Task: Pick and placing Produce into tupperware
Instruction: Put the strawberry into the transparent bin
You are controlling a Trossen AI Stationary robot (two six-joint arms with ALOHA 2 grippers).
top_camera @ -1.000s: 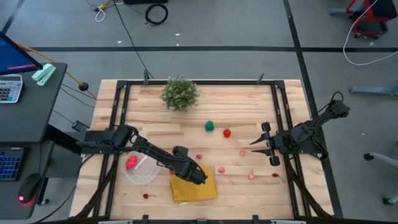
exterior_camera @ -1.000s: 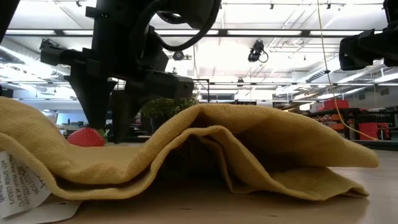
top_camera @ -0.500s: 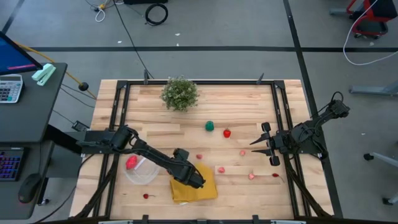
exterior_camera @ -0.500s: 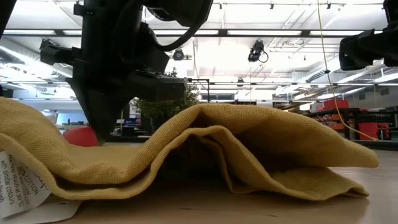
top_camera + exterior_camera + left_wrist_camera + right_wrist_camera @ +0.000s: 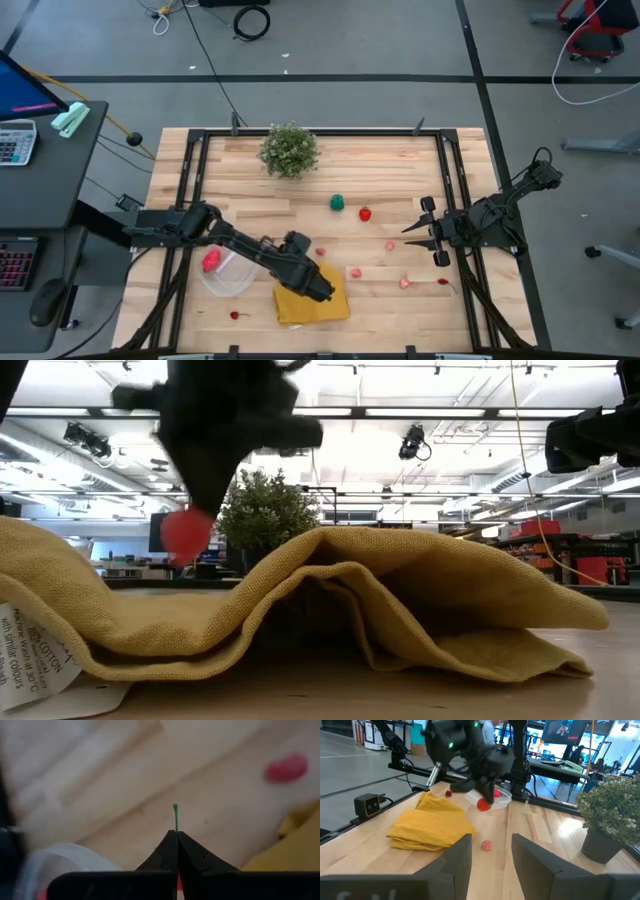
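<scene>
- The wooden surface (image 5: 400,170) carries everything; a bushy potted plant (image 5: 290,150) stands near its far edge.
- My left arm stretches from the left side low across the surface, its elbow passing over the tupperware, its wrist over the far-left corner of the folded yellow cloth (image 5: 312,300).
- My right arm is folded back at the right edge of the surface, well apart from the work; my right end effector (image 5: 428,230) points inward, its fingers partly open with nothing between them.
- The round clear tupperware (image 5: 228,275) sits left of the cloth, with one red piece of produce (image 5: 211,263) at its left rim.
- My left end effector (image 5: 176,839) has its fingers pressed together on a small red fruit with a green stem (image 5: 185,532), lifted off the surface above the cloth's edge.
- Other produce lies loose: a green piece (image 5: 338,203), a red one (image 5: 365,214) just beside it, pink pieces (image 5: 354,272) right of the cloth, and a tiny red one (image 5: 235,316) near the front edge.
</scene>
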